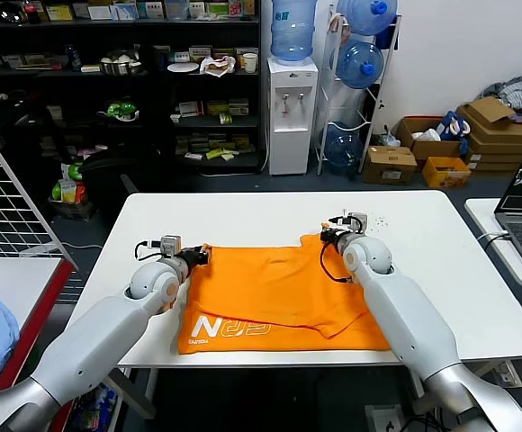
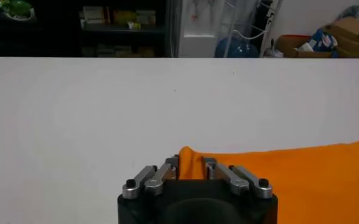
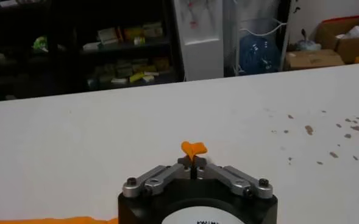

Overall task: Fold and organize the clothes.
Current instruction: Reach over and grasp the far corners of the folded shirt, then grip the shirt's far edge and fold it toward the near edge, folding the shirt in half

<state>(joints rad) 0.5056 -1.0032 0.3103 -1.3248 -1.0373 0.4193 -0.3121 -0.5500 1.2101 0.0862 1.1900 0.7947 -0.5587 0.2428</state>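
Left gripper [image 1: 202, 255] is closing on one T-shirt corner and right gripper [image 1: 325, 237] clenches another (far edge), apparently keeping it taut for folding on the counter [image 1: 423, 225].

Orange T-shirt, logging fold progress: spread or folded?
Partly folded: the soft orange short-sleeved T-shirt lies doubled over, white lettering showing, one far corner pinched by right gripper, the other between left gripper's closing fingers.

I read large white lettering on the orange T-shirt [image 1: 279, 301], at its 7 o'clock corner: a clear "N", remaining characters indistinct. Nothing else legible.
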